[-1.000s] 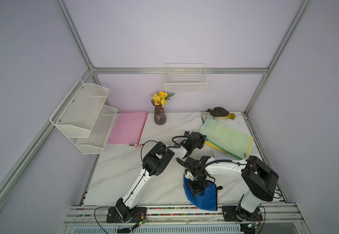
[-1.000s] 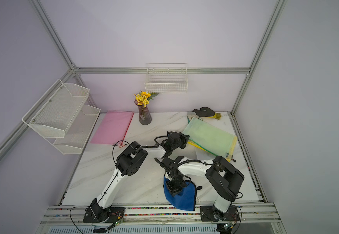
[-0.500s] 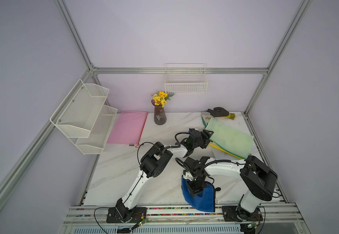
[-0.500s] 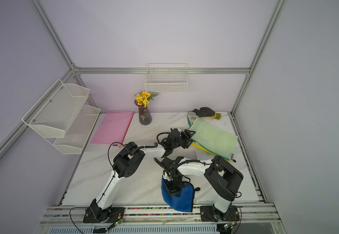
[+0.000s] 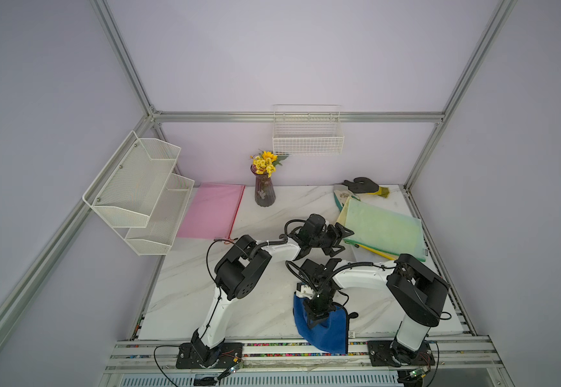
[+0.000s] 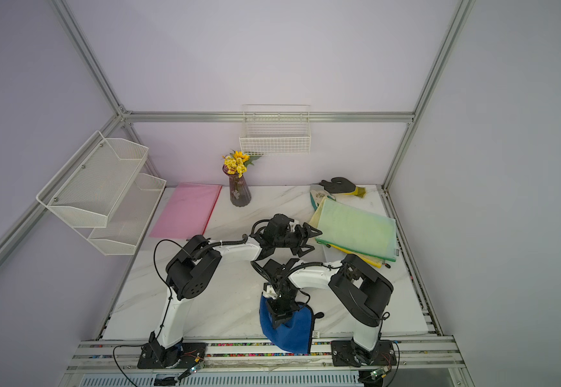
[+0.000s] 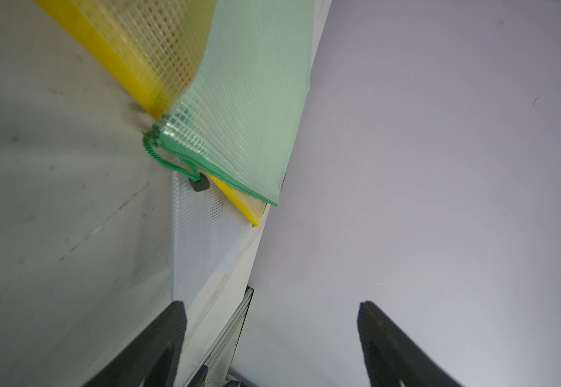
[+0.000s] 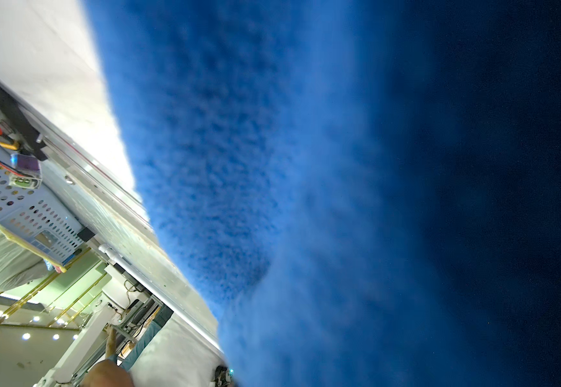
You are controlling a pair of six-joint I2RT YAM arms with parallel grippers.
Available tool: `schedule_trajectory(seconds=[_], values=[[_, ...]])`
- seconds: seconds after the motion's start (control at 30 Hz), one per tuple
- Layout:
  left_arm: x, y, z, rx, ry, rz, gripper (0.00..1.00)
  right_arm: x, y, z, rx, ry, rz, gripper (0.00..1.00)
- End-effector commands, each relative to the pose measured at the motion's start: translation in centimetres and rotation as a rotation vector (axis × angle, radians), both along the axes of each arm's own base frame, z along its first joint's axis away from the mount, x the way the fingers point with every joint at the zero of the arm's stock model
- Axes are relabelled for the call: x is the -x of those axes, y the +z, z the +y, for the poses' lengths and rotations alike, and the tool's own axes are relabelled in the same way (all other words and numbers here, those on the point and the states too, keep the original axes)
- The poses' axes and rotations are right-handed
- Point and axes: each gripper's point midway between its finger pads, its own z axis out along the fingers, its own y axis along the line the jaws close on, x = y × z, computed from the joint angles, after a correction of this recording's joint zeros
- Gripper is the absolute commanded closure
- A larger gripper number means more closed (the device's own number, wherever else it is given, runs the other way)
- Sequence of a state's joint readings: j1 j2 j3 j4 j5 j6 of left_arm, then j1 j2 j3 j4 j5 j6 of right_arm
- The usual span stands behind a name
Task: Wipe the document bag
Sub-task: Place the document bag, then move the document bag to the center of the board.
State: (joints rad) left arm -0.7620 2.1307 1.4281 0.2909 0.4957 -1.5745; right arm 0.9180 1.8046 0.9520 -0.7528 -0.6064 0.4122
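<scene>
Green bag (image 5: 384,231) just ahead of left gripper (image 5: 341,239), fingers (image 7: 172,338) spread wide, nothing between them. Lying atop yellow bag (image 7: 115,63) at far right of table (image 5: 185,288). Right gripper (image 5: 318,316) pinched on blue cloth (image 5: 327,335), near front edge, well apart from green bag.

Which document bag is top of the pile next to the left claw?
The green bag: it lies over the yellow bag and a clear bag. The pink bag lies alone, apart from the pile.
</scene>
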Motion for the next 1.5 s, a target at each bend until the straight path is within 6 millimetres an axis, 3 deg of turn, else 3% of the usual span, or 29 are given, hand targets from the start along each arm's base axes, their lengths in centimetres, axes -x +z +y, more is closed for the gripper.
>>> schedule_trajectory(seconds=[0.0, 0.1, 0.2, 0.23, 0.33, 0.53, 0.73, 0.93, 1.2, 1.47], values=[[-1.9, 7.0, 3.6, -0.003, 0.009, -0.198, 0.18, -2.7, -6.2, -2.3, 0.163, 0.041, -0.203, 1.0], [-3.6, 8.1, 9.6, -0.144, 0.072, -0.255, 0.17, -3.4, -6.0, -1.9, 0.168, 0.036, -0.225, 1.0], [-4.6, 8.4, 18.6, -0.376, 0.195, -0.286, 0.13, -4.3, -5.4, -1.3, 0.157, 0.016, -0.242, 1.0], [-4.6, 8.0, 22.1, -0.482, 0.243, -0.271, 0.12, -4.7, -5.3, -1.1, 0.153, 0.006, -0.245, 1.0], [-3.7, 6.2, 30.1, -0.658, 0.374, -0.198, 0.11, -6.2, -5.1, -1.5, 0.16, -0.05, -0.257, 1.0], [-2.3, 1.1, 38.4, -0.712, 0.608, -0.047, 0.23, -9.4, -3.1, -1.1, 0.102, -0.149, -0.263, 1.0], [-0.9, -2.6, 44.7, -0.82, 0.9, 0.092, 0.24, -10.6, -3.4, -0.4, 0.09, -0.145, -0.234, 1.0], [-1.8, -4.3, 48.4, -0.871, 1.017, 0.131, 0.21, -11.4, -3.7, 0.4, 0.077, -0.146, -0.219, 1.0], [-3.8, -7.9, 50.2, -0.842, 1.055, 0.237, 0.18, -12.4, -4.2, 0.0, 0.082, -0.172, -0.201, 1.0], [-6.1, -14.6, 50.4, -0.708, 1.029, 0.364, 0.19, -13.6, -4.5, -0.5, 0.091, -0.201, -0.191, 1.0]])
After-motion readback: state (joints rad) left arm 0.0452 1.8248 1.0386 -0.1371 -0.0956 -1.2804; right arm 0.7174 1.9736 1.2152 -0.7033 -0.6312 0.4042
